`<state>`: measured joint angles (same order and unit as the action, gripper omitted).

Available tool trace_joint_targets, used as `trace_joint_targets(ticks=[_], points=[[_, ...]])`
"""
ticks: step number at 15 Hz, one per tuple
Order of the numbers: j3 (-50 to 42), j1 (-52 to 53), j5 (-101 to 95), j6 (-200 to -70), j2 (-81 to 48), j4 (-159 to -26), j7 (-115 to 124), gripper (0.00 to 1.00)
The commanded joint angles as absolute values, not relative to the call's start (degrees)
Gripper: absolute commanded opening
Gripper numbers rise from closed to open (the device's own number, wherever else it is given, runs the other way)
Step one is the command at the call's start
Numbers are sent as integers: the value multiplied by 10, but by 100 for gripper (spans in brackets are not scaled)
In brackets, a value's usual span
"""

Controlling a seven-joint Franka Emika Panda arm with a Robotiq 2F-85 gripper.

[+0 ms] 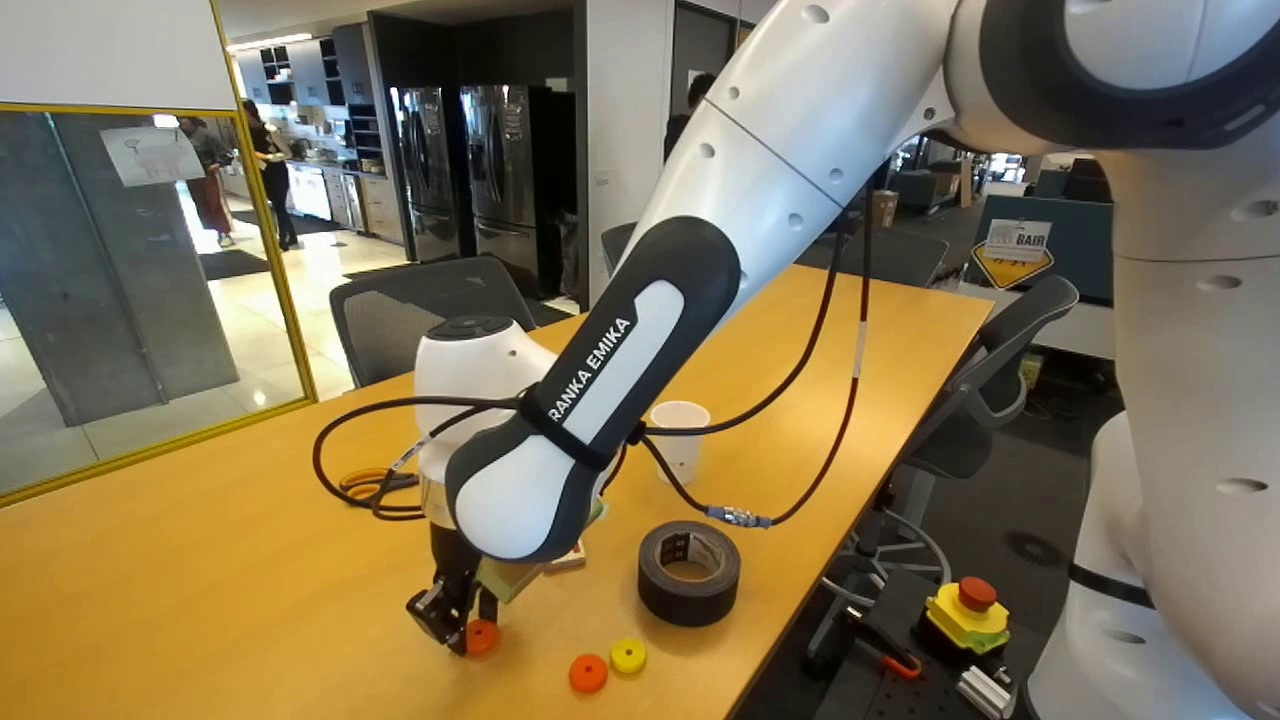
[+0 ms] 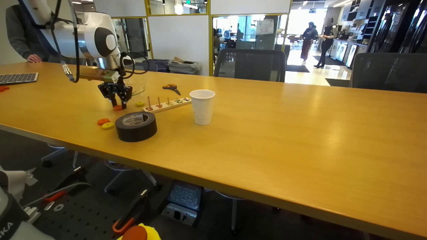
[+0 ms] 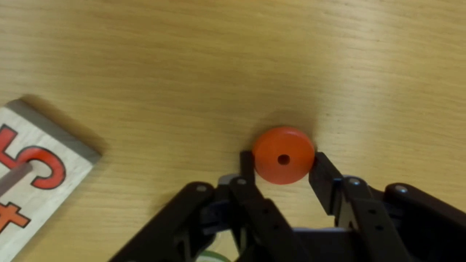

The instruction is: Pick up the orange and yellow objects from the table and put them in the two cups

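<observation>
My gripper (image 3: 282, 158) points down, with its fingertips touching both sides of an orange piece (image 3: 283, 173), a round disc with a centre hole. This orange piece (image 2: 117, 108) is at or just above the table (image 2: 300, 140). Another orange piece (image 1: 588, 674) and a yellow piece (image 1: 628, 656) lie side by side near the tape. A second yellow piece (image 2: 140, 104) lies behind the gripper. More orange pieces (image 2: 3, 88) lie at the far left edge. The white cup (image 2: 202, 108) stands upright; it also shows in an exterior view (image 1: 682, 458). The clear cup (image 2: 139, 86) stands behind the gripper, faintly visible.
A black tape roll (image 1: 690, 575) lies near the table edge. A pegged number board (image 2: 168, 104) lies between the gripper and the white cup; its end shows in the wrist view (image 3: 47, 193). Orange-handled scissors (image 2: 171, 88) lie behind it. A keyboard (image 2: 18, 78) is at far left.
</observation>
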<state>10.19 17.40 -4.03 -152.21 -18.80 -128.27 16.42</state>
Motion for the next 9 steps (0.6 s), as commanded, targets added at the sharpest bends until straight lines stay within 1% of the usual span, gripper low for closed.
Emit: trace_joint_targets(ticks=[1,3,9], points=[[89,189,-52,-1509,-193,-1271,182,20],[76,200,-72,-1492,-187,-1272,201,19],[65,199,-116,-1355,-122,-1287,238,19]])
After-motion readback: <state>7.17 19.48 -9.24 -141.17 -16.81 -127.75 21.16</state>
